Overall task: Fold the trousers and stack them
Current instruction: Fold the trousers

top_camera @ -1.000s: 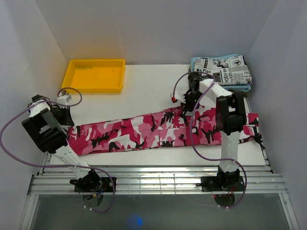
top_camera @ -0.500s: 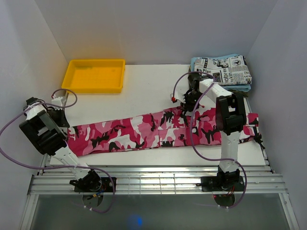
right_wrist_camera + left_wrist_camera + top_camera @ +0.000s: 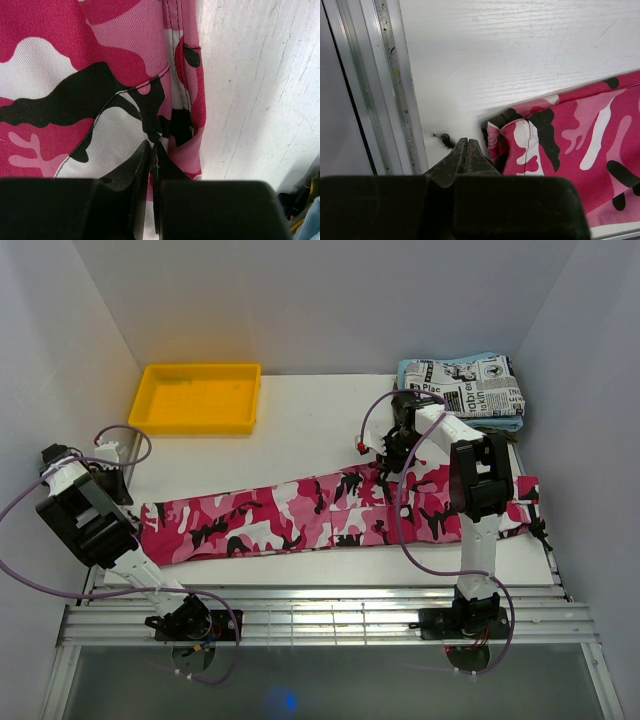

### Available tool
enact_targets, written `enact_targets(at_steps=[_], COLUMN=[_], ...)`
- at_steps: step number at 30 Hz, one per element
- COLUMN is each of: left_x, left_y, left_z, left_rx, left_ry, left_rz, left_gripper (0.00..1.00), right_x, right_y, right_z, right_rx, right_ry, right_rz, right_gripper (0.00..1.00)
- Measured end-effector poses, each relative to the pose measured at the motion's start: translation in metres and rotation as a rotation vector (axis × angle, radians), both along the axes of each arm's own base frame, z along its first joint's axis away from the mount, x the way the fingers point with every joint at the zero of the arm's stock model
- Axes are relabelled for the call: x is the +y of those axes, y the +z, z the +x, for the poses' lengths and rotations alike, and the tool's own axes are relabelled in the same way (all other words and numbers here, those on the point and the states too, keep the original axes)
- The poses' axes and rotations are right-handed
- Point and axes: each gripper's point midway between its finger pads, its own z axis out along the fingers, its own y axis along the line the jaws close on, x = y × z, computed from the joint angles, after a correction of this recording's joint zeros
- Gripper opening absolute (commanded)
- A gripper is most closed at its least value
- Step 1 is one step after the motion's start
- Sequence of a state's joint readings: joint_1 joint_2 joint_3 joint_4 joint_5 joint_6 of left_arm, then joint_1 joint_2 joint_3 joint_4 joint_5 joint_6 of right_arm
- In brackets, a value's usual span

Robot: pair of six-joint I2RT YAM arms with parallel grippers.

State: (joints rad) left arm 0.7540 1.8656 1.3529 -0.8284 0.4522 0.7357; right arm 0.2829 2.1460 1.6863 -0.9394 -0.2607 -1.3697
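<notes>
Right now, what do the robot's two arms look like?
The left arm and right arm are white links joined by boxy black housings. A thin purple cable loops along each. The left tool and right tool each have two dark fingers tapering to narrow tips.

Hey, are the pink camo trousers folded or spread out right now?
Folded in half lengthwise. The trousers lie at full length across the table, one long strip from left edge to right, with no crosswise fold.
</notes>
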Motion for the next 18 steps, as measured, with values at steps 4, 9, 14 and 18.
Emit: enact_targets(at_steps=[4, 9, 14, 18], left_x=[-0.004, -0.017, -0.034, -0.046], left_y=[0.004, 0.007, 0.008, 0.004], left_z=[0.000, 0.004, 0.008, 0.012], left_rx=[-0.007, -0.024, -0.026, -0.015], left_ry=[-0.019, -0.041, -0.079, -0.106], left_rz=[-0.016, -0.069, -0.110, -0.135], left_gripper=[0.40, 0.60, 0.61, 0.60], right_x=[0.000, 0.000, 0.000, 0.000], right_y=[0.000, 0.000, 0.000, 0.000], right_z=[0.000, 0.000, 0.000, 0.000], right_rx=[0.000, 0.000, 0.000, 0.000], right_ry=[0.000, 0.000, 0.000, 0.000], right_rz=[0.000, 0.000, 0.000, 0.000], right_gripper=[0.08, 0.08, 0.08, 0.08])
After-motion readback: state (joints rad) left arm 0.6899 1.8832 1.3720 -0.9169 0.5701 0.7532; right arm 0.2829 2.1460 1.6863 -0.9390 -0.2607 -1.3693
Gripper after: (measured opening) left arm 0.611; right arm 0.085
